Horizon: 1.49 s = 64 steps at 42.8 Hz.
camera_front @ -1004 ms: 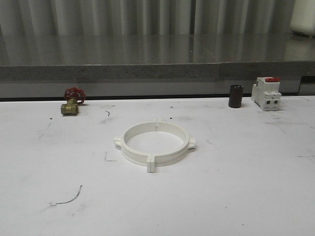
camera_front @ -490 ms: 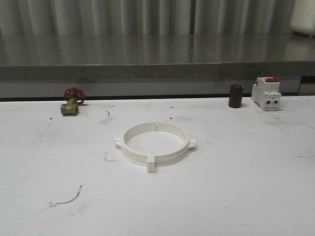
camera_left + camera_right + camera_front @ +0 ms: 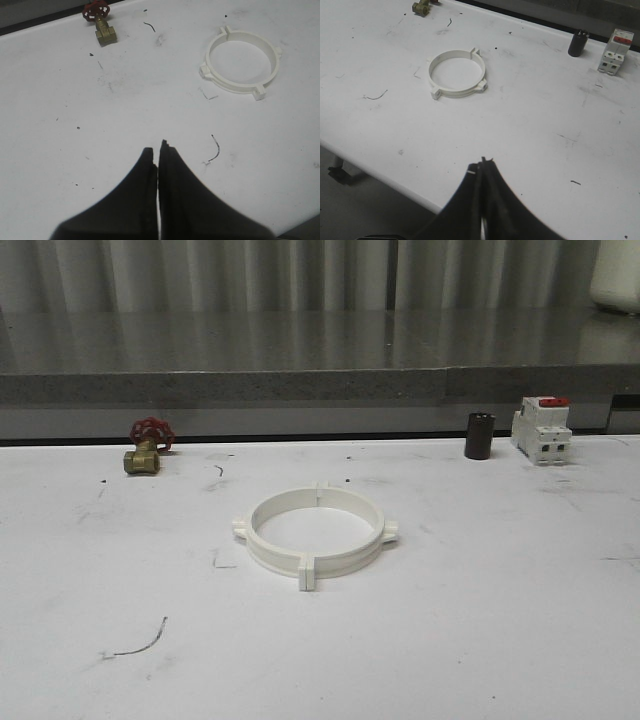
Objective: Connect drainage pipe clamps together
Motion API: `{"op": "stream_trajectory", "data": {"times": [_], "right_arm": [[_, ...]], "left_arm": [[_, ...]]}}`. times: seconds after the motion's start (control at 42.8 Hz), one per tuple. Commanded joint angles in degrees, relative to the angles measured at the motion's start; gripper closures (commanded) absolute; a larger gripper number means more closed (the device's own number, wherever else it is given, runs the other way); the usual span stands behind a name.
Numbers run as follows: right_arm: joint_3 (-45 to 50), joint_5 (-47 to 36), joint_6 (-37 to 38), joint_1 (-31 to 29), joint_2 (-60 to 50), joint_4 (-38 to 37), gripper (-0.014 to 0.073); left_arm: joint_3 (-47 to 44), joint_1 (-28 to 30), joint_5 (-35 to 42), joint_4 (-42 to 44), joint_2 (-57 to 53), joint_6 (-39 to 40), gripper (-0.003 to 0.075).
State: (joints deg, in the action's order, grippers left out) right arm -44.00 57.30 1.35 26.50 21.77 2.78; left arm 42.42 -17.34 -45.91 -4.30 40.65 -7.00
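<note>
The two white plastic semicircular drainage pipe clamps lie flat on the white table, closed together into one full ring with its open centre facing up. Small square tabs stick out around the rim: one toward the front edge, one at the far side, one at each flank (the seams between the halves run through the front and far tabs). The ring rests near the table's middle, untouched

Bare table all around ring, valve, breaker far back
</note>
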Motion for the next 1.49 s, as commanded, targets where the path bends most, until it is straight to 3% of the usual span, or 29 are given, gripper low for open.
{"op": "stream_trajectory", "data": {"times": [0.0, 0.467, 0.607, 0.888, 1.215, 1.471], "right_arm": [[-1.2, -3.8, -0.7, -0.4, 0.4, -0.5, 0.0661], [-1.2, -3.7, -0.7, -0.4, 0.4, -0.5, 0.0661], [-1.2, -3.7, -0.7, -0.4, 0.4, -0.5, 0.0661], [-1.2, -3.7, -0.7, -0.4, 0.4, -0.5, 0.0661], [-1.2, -3.7, -0.7, -0.4, 0.4, -0.5, 0.0661], [-1.2, -3.6, -0.7, -0.4, 0.5, -0.5, 0.0661]], "left_arm": [[1.5, 0.0, 4.1, -0.8, -0.2, 0.1, 0.0741], [0.5, -0.6, 4.8, -0.7, -2.1, 0.1, 0.0741], [-5.3, 1.6, 10.8, -0.3, -7.8, 0.1, 0.0741], [-25.1, 11.8, 29.9, -0.3, -24.7, 0.1, 0.0741], [-42.2, 17.6, 44.1, -0.8, -40.7, 0.1, 0.0741], [-44.0, 20.2, 44.7, -1.5, -41.7, 0.1, 0.0741]]}}
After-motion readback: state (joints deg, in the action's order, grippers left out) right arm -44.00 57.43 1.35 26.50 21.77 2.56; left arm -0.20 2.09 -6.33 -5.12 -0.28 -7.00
